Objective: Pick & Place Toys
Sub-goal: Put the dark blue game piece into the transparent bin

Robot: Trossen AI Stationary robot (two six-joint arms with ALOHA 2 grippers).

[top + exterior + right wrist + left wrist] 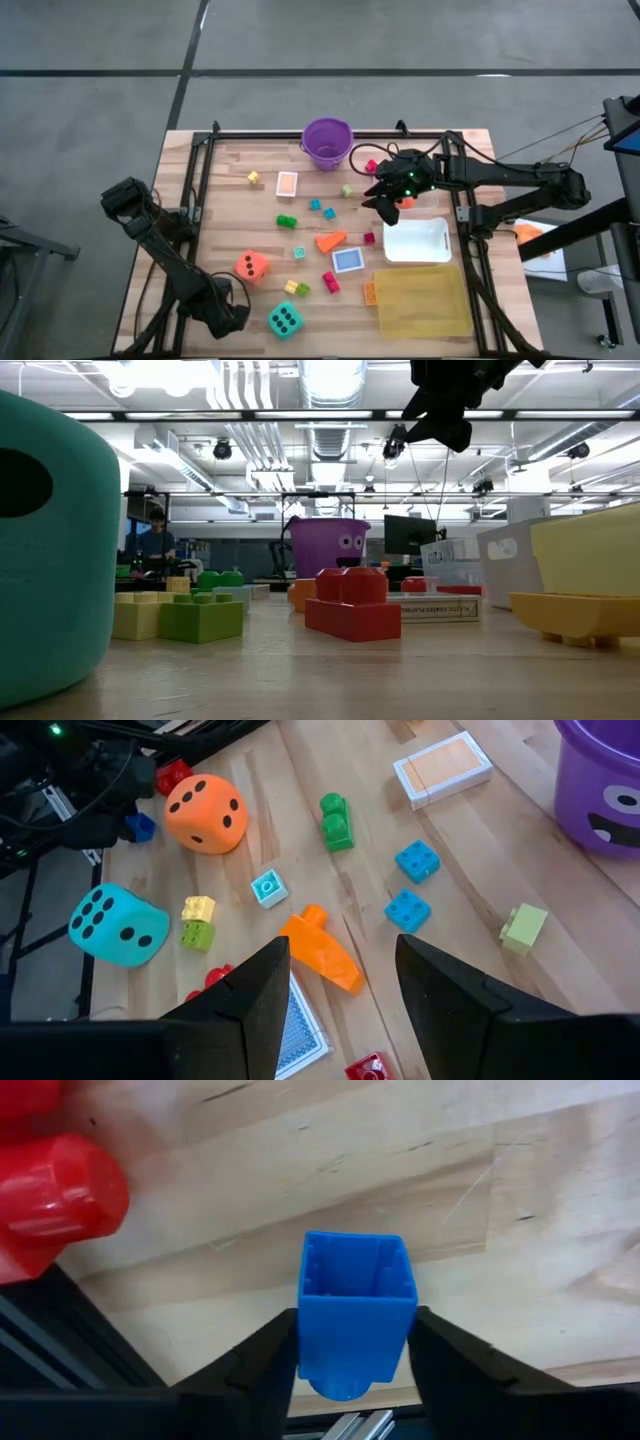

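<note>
Bright overhead striplights; soft shadows, near dice (50, 540) blurred.

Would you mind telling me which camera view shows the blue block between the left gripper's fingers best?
The left wrist view: the blue block fills the centre, between the left gripper fingers. The right wrist view shows only a small blue bit far off beside that arm. In the high view the arm hides it; the low view doesn't show it.

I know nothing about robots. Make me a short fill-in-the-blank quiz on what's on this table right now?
1. The left gripper has a ____ block between its fingers.
2. The purple bucket stands at the table's ____ edge in the high view.
3. The teal die shows ____ black dots on top.
4. The right gripper hangs ____ the table, touching nothing.

Missing words: blue; top; six; above
</note>
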